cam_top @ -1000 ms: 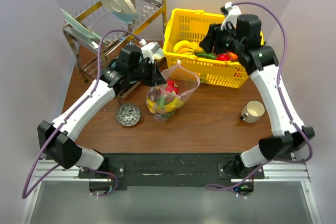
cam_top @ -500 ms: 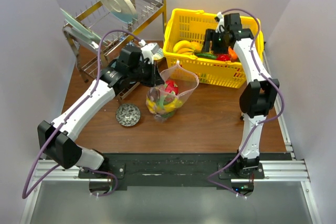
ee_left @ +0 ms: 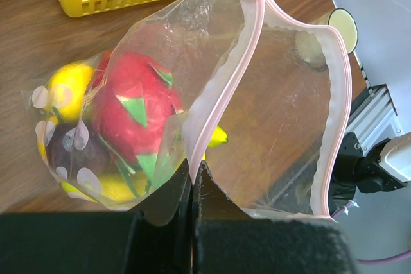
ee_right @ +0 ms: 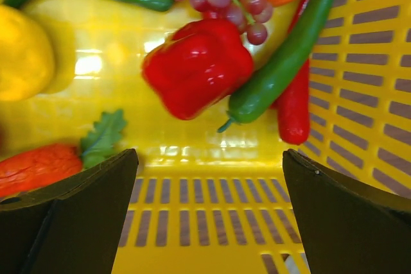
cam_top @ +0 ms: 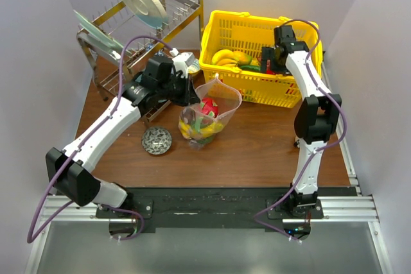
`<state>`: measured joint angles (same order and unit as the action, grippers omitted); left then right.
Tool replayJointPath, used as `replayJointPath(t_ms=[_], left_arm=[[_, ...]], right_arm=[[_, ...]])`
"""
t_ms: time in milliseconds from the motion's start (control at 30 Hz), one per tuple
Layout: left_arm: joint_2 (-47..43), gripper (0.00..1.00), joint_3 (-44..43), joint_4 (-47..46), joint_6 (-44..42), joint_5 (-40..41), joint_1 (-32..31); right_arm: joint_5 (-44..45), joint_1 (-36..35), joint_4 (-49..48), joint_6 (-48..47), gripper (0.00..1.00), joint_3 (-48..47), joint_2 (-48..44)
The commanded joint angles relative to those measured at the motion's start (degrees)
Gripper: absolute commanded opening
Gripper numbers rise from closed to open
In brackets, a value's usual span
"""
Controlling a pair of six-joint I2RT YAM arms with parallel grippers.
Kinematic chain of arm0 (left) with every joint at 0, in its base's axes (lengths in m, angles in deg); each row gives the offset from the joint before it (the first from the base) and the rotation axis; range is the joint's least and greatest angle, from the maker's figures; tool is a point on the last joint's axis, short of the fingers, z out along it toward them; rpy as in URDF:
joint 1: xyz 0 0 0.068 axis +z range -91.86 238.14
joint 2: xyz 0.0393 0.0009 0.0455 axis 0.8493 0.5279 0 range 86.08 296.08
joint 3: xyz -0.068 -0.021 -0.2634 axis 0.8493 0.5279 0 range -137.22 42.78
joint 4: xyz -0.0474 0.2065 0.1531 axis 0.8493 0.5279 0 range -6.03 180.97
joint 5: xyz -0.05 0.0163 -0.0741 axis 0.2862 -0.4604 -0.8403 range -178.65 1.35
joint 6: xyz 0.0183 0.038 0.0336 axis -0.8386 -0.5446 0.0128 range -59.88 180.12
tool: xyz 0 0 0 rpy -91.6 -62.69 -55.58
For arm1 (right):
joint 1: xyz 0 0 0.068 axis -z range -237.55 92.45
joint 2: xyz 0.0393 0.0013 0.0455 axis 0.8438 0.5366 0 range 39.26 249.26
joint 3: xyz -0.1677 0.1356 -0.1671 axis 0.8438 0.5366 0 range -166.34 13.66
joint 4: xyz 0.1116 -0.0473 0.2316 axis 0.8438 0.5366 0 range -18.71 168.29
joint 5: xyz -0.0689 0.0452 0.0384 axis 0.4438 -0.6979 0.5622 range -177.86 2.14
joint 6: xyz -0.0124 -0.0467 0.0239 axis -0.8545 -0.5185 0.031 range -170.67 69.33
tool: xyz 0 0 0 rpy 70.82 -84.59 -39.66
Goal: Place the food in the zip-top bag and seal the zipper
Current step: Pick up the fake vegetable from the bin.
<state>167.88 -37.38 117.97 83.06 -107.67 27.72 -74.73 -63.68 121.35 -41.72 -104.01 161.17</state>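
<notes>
First, the left gripper (ee_left: 192,181) pinches the zip-top bag (ee_left: 276,113) at its rim, mouth agape beside the basket (cam_top: 270,94). The right gripper (ee_right: 207,156), fingers spread, hovers over the red pepper (ee_right: 196,65) there: descend centred, then close across its body.

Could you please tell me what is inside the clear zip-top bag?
Inside the zip-top bag: a red fruit with green scales, a yellow piece and a dark purple piece. Anything beneath them is hidden.
</notes>
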Motion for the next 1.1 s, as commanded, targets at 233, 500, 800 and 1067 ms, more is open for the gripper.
replayJointPath(t_ms=[233, 500, 800, 1067], left_arm=[[0.99, 0.00, -2.90, -1.04, -0.70, -0.57, 0.44], [0.73, 0.00, -3.60, -0.42, -0.70, -0.13, 0.44], [0.64, 0.00, -3.60, -0.16, -0.70, -0.05, 0.44], [0.29, 0.00, -3.51, -0.25, -0.61, -0.22, 0.44]], right_arm=[[-3.45, 1.56, -0.58, 0.28, 0.98, -3.88, 12.12], [-8.99, 1.56, -4.62, 1.16, 0.87, -2.66, 12.66], [-9.69, 1.56, -5.68, 0.46, 0.25, -0.29, 6.60], [-11.02, 1.56, -7.35, -0.25, 0.13, 3.32, 0.09]])
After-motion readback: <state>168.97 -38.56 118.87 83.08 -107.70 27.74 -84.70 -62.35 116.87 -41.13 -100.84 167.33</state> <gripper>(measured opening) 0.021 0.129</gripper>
